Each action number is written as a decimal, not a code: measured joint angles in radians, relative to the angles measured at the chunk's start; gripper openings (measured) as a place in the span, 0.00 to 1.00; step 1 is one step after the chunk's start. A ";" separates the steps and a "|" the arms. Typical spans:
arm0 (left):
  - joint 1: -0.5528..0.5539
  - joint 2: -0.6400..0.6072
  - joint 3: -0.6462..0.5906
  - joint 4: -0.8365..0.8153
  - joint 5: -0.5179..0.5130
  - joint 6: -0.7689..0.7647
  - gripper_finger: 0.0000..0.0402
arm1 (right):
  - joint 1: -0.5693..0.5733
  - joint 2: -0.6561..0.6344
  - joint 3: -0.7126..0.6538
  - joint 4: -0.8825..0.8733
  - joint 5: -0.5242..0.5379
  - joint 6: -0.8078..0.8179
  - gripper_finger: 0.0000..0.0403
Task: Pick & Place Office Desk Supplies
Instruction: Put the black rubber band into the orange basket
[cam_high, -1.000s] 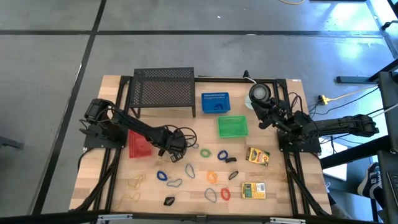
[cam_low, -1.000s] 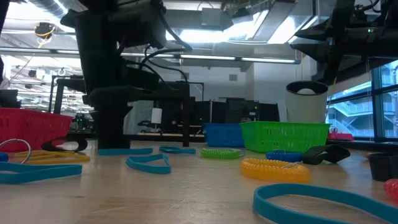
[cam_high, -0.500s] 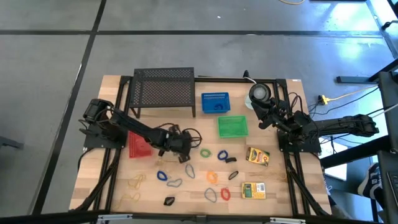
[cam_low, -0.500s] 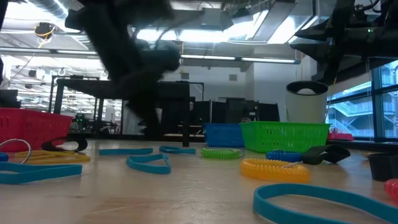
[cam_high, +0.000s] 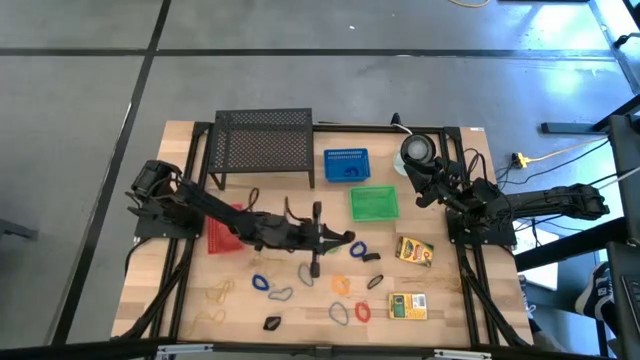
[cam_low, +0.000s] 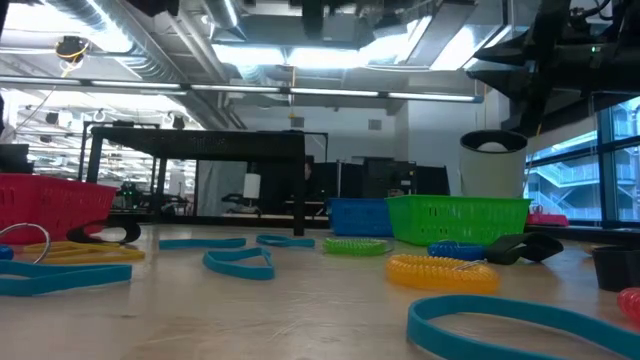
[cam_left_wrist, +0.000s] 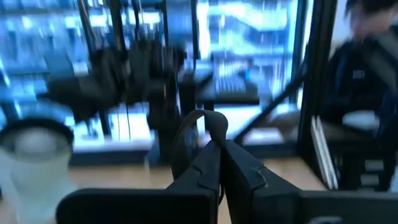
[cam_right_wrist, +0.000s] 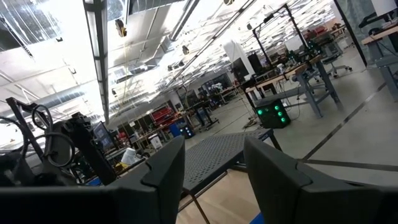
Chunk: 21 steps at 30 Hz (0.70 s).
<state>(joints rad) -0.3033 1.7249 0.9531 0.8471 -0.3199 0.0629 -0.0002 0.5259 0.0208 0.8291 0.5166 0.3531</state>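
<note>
supplies lie loose over the near half of the wooden counter: coloured oval loops, a blue one, a grey one, an orange one and a green one among them, with tan rubber bands towards the near left corner and a small black clip by the near edge. two small yellow-green boxes sit near the right edge, one tilted, the other closer to the near edge. seen level with the counter top, the loops are flat thin bands and a yellow coiled ring lies among them.

along the far side stand a black mesh rack, a blue basket and a green basket; a red basket sits by the left edge.

the left hand reaches out over the middle of the counter, raised clear of it, just beside the green loop. its fingers are pressed together and pinch a thin dark loop that arches up from the tips; its colour i cannot tell.

the right hand waits near the far right corner, beside a tall whitish cup with a dark rim, fingers parted with nothing between them.
</note>
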 joint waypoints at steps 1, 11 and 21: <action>-0.004 0.000 0.000 0.029 0.000 0.013 0.01 | 0.000 0.000 0.000 0.000 0.000 0.000 0.41; -0.020 0.000 0.000 -0.093 -0.002 -0.141 0.01 | 0.000 0.000 0.000 0.000 0.000 0.000 0.41; 0.018 -0.189 0.000 -0.890 0.003 -0.589 0.01 | 0.000 0.000 0.000 -0.002 0.000 0.000 0.41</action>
<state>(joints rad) -0.2857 1.5357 0.9531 -0.0427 -0.3168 -0.5257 -0.0006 0.5259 0.0208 0.8268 0.5167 0.3530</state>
